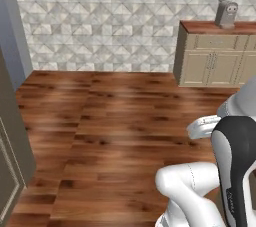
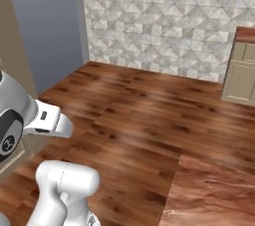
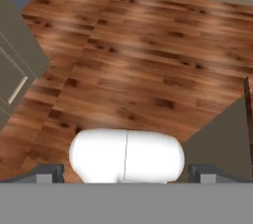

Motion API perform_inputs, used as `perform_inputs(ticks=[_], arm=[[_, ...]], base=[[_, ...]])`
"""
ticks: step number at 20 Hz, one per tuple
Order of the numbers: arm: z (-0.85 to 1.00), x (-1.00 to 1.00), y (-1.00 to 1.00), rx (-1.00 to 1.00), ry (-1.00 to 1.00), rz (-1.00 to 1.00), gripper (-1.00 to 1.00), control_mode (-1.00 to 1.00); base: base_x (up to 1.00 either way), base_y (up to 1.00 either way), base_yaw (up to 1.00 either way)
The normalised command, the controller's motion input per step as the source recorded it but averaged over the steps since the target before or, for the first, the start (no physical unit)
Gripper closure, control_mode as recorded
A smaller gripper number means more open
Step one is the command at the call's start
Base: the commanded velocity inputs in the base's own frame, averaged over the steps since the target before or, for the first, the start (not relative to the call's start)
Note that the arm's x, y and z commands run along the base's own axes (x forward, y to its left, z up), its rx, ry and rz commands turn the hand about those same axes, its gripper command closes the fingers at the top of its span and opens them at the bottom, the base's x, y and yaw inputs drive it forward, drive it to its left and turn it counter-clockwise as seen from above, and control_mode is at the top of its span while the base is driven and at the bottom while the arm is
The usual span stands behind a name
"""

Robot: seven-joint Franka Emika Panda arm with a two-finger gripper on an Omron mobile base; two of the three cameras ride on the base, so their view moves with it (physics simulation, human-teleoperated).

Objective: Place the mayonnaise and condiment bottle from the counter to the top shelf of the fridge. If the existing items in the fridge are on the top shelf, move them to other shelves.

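Above the wooden floor (image 3: 148,60) the gripper (image 3: 126,172) hangs wide open and empty — mayonnaise and condiment bottle are not visible, so the base probably must first drive toward the counter (image 1: 220,27).

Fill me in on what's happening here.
Nothing is being handled right now. The pincer is open and empty, pointing down at bare wooden floor. The arm is folded close over its base in the middle of the kitchen. Across the floor, a counter with beige cabinet fronts stands against the tiled wall, with a small grey appliance on top. No jar or bottle can be seen at this moment, so the task looks not yet started.
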Motion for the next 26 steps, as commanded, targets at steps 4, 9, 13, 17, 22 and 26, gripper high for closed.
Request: perform_inputs(ticks=[4,9,13,17,22,26], arm=[[0.0,0.0,0.0,0.0,0.0,0.0,-1.0,1.0],[0.0,0.0,0.0,0.0,0.0,0.0,-1.0,1.0],[0.0,0.0,0.0,0.0,0.0,0.0,-1.0,1.0],[0.0,0.0,0.0,0.0,0.0,0.0,-1.0,1.0],[0.0,0.0,0.0,0.0,0.0,0.0,-1.0,1.0],[0.0,0.0,0.0,0.0,0.0,0.0,-1.0,1.0]], base=[[1.0,0.0,-0.04],[1.0,0.0,-0.03],[1.0,0.0,-0.02],[1.0,-0.01,-0.01],[1.0,-0.02,-0.11],[0.91,-0.04,-0.48]])
